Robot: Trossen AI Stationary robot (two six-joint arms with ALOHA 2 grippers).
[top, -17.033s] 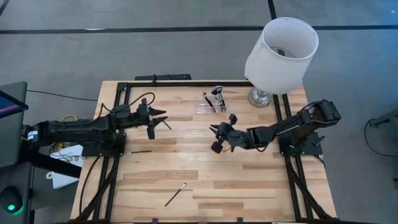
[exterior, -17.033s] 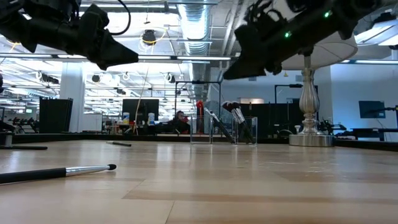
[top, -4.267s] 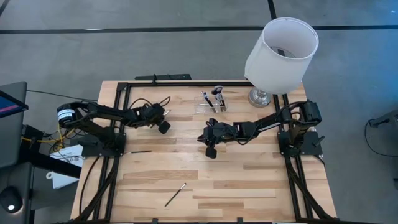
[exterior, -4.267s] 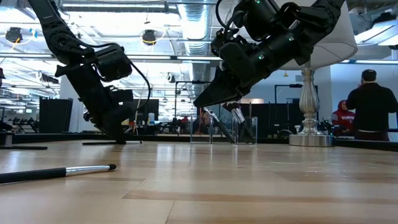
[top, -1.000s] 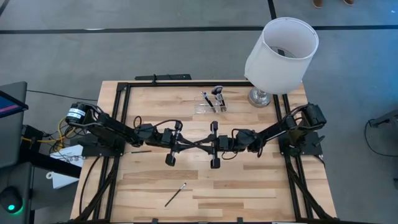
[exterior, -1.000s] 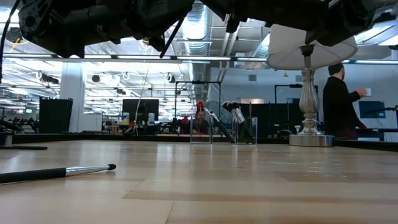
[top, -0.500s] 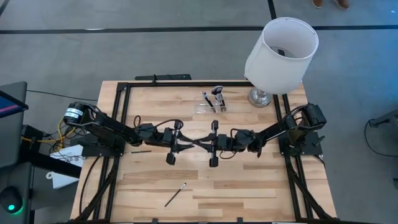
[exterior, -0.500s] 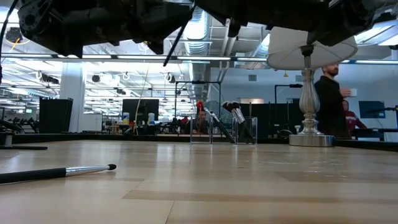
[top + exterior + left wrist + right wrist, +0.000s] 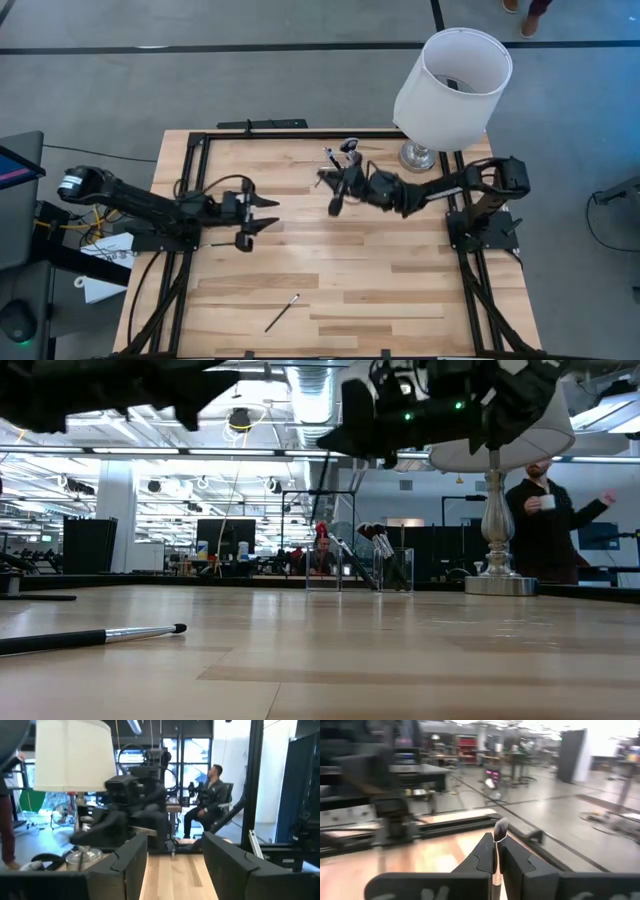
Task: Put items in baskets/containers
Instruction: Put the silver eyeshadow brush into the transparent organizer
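Observation:
My right gripper (image 9: pixel 322 180) hovers beside the clear organizer (image 9: pixel 338 172) at the far middle of the table, shut on a slim brush whose bristle head (image 9: pixel 500 826) pokes up above its fingertips. Several brushes (image 9: pixel 350 150) stand in the organizer (image 9: pixel 360 568). My left gripper (image 9: pixel 264 212) is open above the table's left half with nothing between its fingers (image 9: pixel 172 860). A black-handled brush (image 9: pixel 282 313) lies flat near the front edge (image 9: pixel 95 638). My right gripper pinches the brush between its two shut fingers, just behind the bristle head at the pale ferrule (image 9: pixel 496 841). The brush stands across the fingers, head pointing up, handle hanging down. The fingers come about level from the table's right. The brush is lifted clear.
A big white lamp (image 9: pixel 452 75) stands at the far right, its base (image 9: pixel 418 155) to the right of the organizer. Black frame rails (image 9: pixel 190 180) run along the table's sides. A person (image 9: pixel 545 520) stands in the room beyond. The table's middle is bare wood.
The two grippers met at the table's middle, both on the brush. My left gripper has opened, let go and drawn back toward the left edge. My right gripper has swung toward the far edge and the organizer, keeping the brush clear of the table.

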